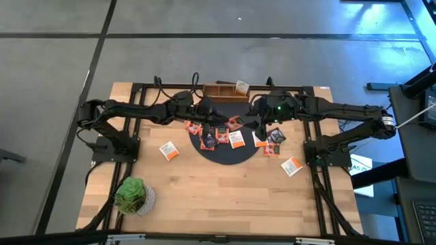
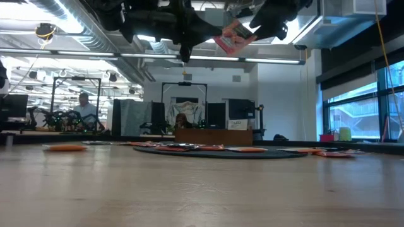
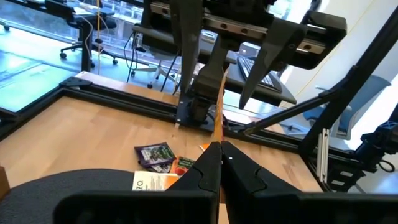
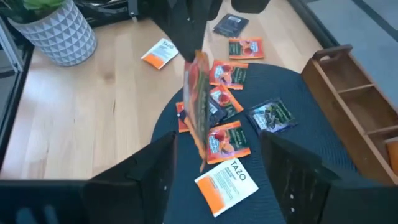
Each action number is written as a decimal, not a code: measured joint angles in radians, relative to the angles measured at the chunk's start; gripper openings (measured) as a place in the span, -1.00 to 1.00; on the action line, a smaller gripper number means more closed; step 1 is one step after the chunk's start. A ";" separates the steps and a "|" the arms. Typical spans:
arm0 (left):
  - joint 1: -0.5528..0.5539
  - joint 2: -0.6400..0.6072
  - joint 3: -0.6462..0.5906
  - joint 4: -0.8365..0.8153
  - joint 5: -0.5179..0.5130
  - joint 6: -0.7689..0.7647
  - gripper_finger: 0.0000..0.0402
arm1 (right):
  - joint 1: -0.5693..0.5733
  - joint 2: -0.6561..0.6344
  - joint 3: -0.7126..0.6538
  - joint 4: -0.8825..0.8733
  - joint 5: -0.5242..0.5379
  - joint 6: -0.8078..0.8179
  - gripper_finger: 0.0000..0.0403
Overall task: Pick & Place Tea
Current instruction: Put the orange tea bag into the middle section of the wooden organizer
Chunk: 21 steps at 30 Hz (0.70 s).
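The held tea packet (image 4: 199, 106) hangs in the air above the far part of the black round mat (image 1: 228, 155), between the two arms. The left gripper (image 3: 221, 149) has its fingers pressed together on one edge of the packet. The right gripper (image 4: 217, 146) faces it with fingers spread, one on each side of the packet's flat faces, not yet touching it. This reads as a transfer between arms, and the main hazard is timing. If the left gripper lets go before the right one has closed, the packet will drop among the loose packets (image 4: 227, 140) on the mat. A second hazard is the packet's thinness: it may flex or swing as the fingers close, leaving a corner-only hold. The two grippers are also very near each other, so fingertip contact is possible. The likely destination is the wooden tray (image 1: 221, 90) at the far edge of the table (image 1: 225, 204). It already carries one packet (image 1: 241, 86), and a weak hold could fail on the way there. In the high view the held packet shows between the grippers. In the low view the packet (image 2: 235, 36) shows, but both arms are cut off at the top edge. From both wrists the packet is seen edge-on, so its print cannot be read.
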<state>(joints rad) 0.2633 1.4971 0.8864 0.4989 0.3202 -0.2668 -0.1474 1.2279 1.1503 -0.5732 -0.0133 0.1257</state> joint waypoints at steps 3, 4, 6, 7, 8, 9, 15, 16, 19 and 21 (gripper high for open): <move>-0.001 0.000 0.000 0.007 0.000 0.000 -0.98 | 0.000 0.002 0.000 0.012 0.000 0.027 0.17; -0.001 0.000 0.000 0.008 0.000 0.000 -0.99 | 0.000 0.002 0.000 0.017 0.000 0.044 0.17; -0.001 0.000 0.000 0.018 0.000 -0.001 -0.99 | 0.000 0.002 0.000 0.028 0.000 0.074 0.17; -0.001 0.000 0.000 0.031 0.000 -0.007 -0.99 | 0.000 0.002 0.000 0.032 0.000 0.085 0.15; -0.001 0.000 0.000 0.049 0.000 -0.008 -0.99 | 0.000 0.002 0.000 0.039 0.000 0.097 0.13; -0.001 0.001 0.000 0.066 0.000 -0.008 -0.98 | 0.000 0.002 0.000 0.046 0.000 0.102 0.10; -0.001 0.000 0.000 0.114 0.000 -0.008 -0.99 | 0.000 0.002 0.000 0.063 0.001 0.079 -0.26; -0.001 0.001 0.000 0.112 0.000 -0.008 -0.99 | 0.000 0.001 0.000 0.063 0.000 0.078 -0.33; -0.001 0.001 0.000 0.112 0.000 -0.008 -0.97 | 0.000 0.001 0.000 0.075 0.001 0.073 -0.56; -0.001 0.001 0.000 0.111 -0.001 -0.008 -0.96 | 0.000 0.001 0.000 0.077 0.001 0.073 -0.70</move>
<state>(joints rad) 0.2626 1.4978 0.8867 0.6102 0.3196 -0.2745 -0.1474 1.2285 1.1503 -0.4961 -0.0128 0.1990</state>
